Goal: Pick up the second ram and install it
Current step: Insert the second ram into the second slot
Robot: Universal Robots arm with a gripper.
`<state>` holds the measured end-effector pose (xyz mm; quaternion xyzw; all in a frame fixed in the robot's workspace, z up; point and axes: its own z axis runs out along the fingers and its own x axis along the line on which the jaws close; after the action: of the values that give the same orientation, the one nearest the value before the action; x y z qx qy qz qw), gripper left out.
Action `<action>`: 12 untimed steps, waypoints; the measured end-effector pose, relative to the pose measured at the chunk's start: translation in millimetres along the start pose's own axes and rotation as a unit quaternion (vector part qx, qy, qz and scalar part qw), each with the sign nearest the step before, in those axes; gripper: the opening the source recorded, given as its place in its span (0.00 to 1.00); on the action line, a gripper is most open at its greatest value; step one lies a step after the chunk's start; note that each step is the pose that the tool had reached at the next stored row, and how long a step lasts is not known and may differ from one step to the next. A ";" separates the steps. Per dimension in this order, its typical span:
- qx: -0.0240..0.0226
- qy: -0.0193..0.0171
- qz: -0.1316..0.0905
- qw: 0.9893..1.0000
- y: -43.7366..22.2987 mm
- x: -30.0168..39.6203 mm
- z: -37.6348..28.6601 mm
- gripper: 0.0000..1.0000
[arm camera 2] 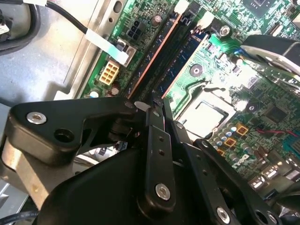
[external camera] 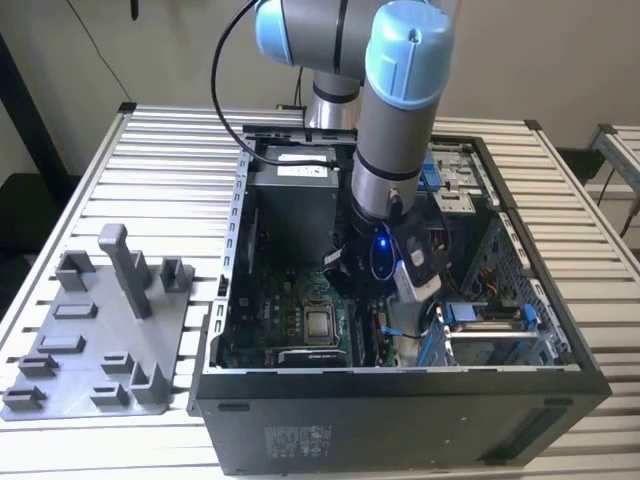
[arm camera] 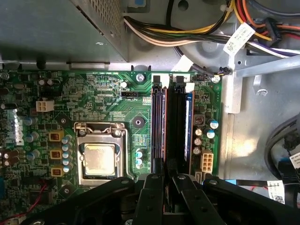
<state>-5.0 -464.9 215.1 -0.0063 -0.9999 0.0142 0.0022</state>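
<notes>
Exterior view showed the arm reaching down into an open computer case that lay on a slatted bench, with the gripper low over the green motherboard. A grey power supply box sat at the far end of the case, a silver processor lay just to the exterior view's left of the gripper, and a grey fixture tray with upright posts stood on the bench beside the case, on the exterior view's left. In the first wrist view, the gripper had its fingers drawn narrow, nearly together, directly above the near end of the long black memory slots. Whether they pinched anything could not be told. The second ram appeared as a dark stick lying along the slot bank under the fingertips, with a blue slot edge beside it; whether it was fully seated could not be told. A bundle of coloured cables ran past the far end of the slots, and a white connector stood just beside their near end. In the second wrist view, the gripper hung over the same slots, with a black cable crossing the metal case floor nearby.
</notes>
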 end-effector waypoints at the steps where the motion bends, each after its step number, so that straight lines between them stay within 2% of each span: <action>1: 0.000 0.000 0.000 1.000 0.1 0.0 0.2 0.15; 2: 0.000 0.000 0.000 1.000 0.0 0.0 0.2 0.21; 4: 0.000 0.000 0.000 1.000 -0.1 -0.1 -0.4 0.21; 5: 0.000 0.000 0.000 1.000 -0.2 -0.1 -2.9 0.28; 12: 0.000 0.000 0.000 1.000 -1.0 0.0 -34.6 0.28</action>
<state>-4.8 -465.0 249.8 -0.0065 -0.9999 0.0145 0.0023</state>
